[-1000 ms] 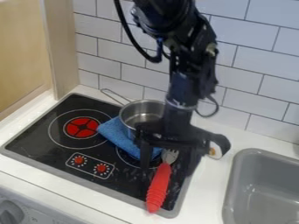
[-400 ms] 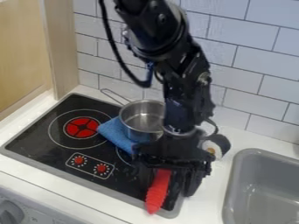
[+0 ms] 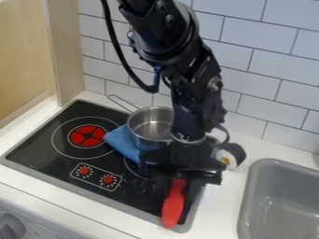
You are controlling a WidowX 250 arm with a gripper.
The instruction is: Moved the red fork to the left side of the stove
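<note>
The black gripper (image 3: pixel 178 195) hangs over the right front part of the stove (image 3: pixel 46 161), pointing down. Its two fingers are drawn in close on either side of the red fork (image 3: pixel 172 205) and appear shut on the handle. The fork lies near the stove's right edge, its handle end at the front rim. Its metal prongs are hidden under the gripper.
A metal pot (image 3: pixel 149 122) rests on a folded blue cloth (image 3: pixel 122 141) just left of the arm. Right of the gripper are a dark, white-faced object (image 3: pixel 230 155) and a grey sink (image 3: pixel 274 205); tiled wall behind.
The gripper has come down and toward the front over the fork, and its fingers have drawn together. The fork's handle has shifted slightly to the right.
</note>
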